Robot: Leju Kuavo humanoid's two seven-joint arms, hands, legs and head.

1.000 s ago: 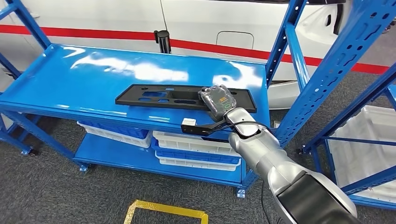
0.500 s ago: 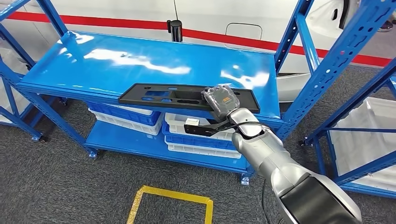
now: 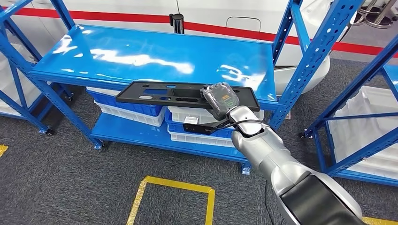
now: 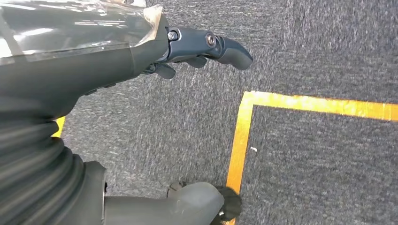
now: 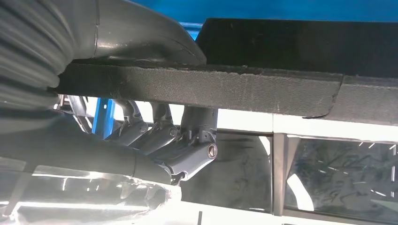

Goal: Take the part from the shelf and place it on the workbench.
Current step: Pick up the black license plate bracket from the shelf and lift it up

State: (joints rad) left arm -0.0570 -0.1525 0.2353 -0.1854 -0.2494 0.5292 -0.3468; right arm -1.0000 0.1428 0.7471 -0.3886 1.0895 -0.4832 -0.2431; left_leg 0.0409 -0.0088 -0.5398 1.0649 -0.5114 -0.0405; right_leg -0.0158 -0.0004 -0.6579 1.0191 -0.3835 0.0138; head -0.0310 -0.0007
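Right wrist view: right hand (image 5: 141,112) clamps the black part (image 5: 211,89), thumb one face, fingers (image 5: 187,140) the other.

Silver arm, dark robot hands under clear film

The right arm (image 3: 277,164) is smooth silver metal, ending below in a black shoulder shell, with a thin black cable looped at the wrist. The right robot hand (image 3: 219,101) has a glossy clear film over its back and a small green-and-orange marking. The left robot hand (image 4: 117,51) has a grey ribbed cover, dark fingers (image 4: 225,49) pinned by round silver screws, and a thick grey thumb (image 4: 187,206).
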